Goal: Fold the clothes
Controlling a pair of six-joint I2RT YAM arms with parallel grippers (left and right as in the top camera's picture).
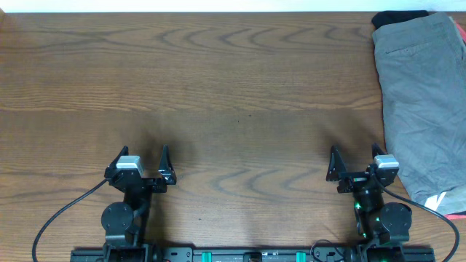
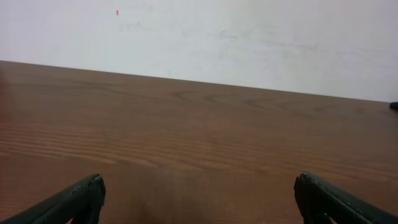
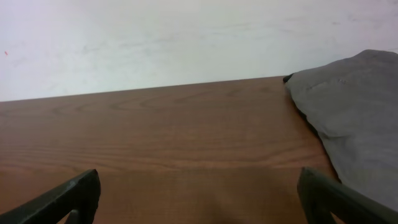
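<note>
overhead view: mid-grey shorts (image 1: 422, 109) lie in a loose heap along the right edge of the wooden table (image 1: 233, 87), partly out of frame. a black garment (image 1: 397, 16) shows at their far end and a white patch (image 1: 437, 201) at their near end. the left gripper (image 1: 143, 153) and right gripper (image 1: 355, 151) sit by the near edge, jaws spread wide, each holding nothing. the right gripper is near the shorts without touching them; the left is well apart from them. right wrist view: the shorts rise at the right, beyond the fingers (image 3: 336, 196).
</note>
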